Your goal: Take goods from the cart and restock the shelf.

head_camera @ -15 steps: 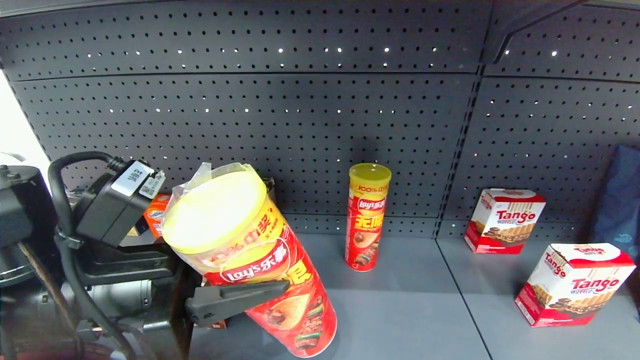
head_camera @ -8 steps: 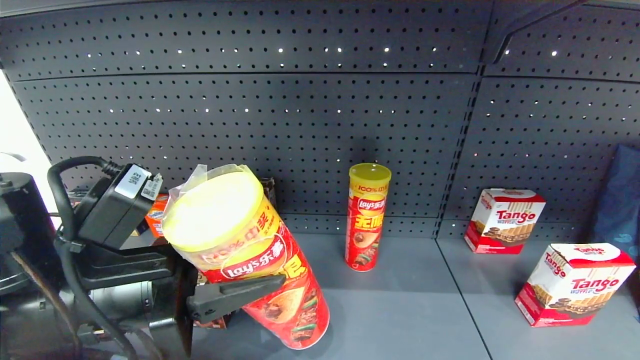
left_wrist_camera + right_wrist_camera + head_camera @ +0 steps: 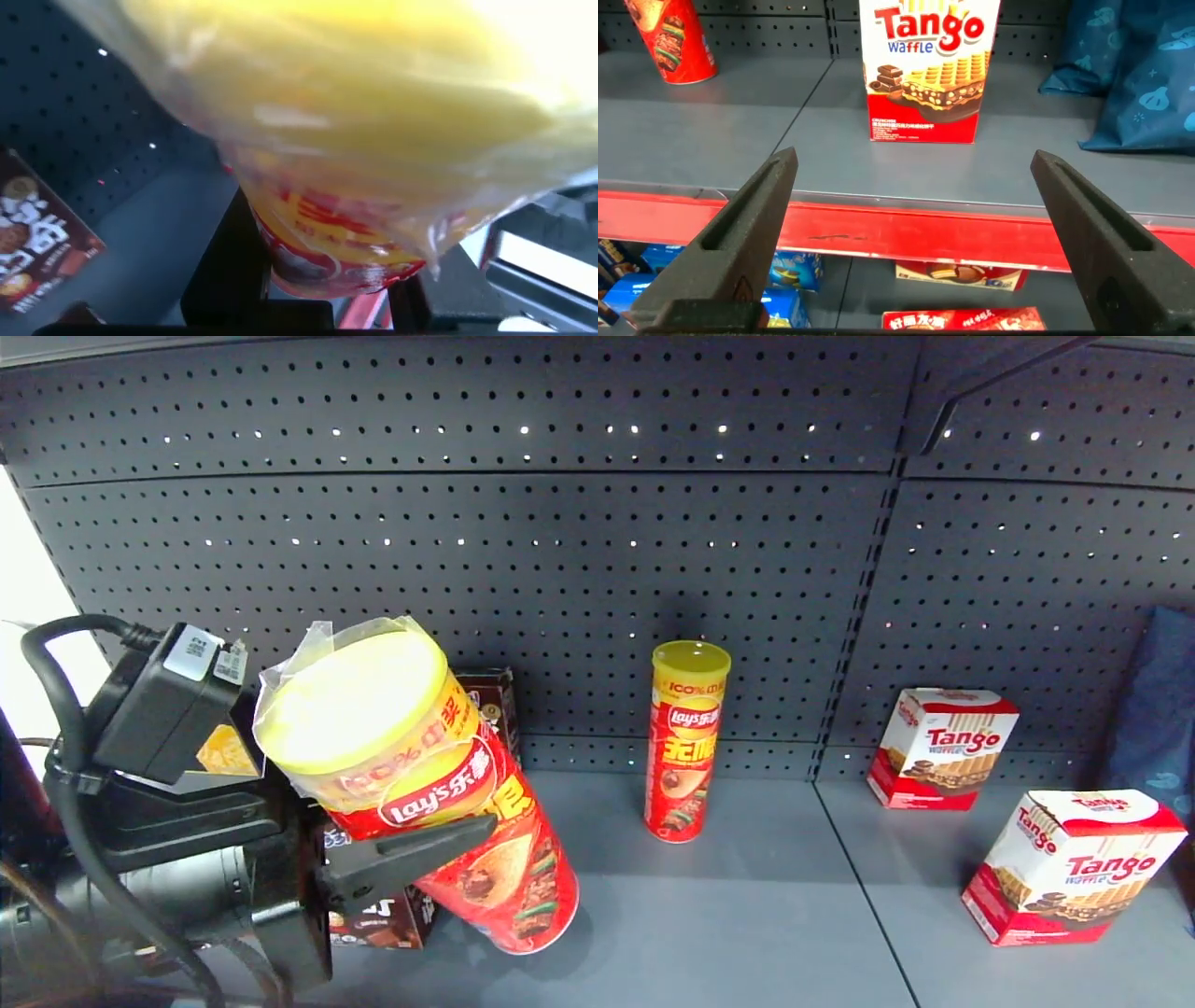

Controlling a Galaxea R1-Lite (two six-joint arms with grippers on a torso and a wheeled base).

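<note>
Black, spread wide and empty, my right gripper [image 3: 915,233] sits off the front of the shelf [image 3: 728,915], right of the standing can [image 3: 689,742]. My left gripper [image 3: 439,826] clamps the chip can [image 3: 401,747], tilted, left of and nearer than the standing can; base contact with the shelf cannot be confirmed. Likely hazards: release at this tilt would let it topple and roll off; its base could shove the dark box [image 3: 373,919] beside it.

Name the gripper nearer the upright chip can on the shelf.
Left. The left gripper, holding a tilted can, is beside the standing can; the right gripper hangs before the shelf edge, facing the waffle box.
</note>
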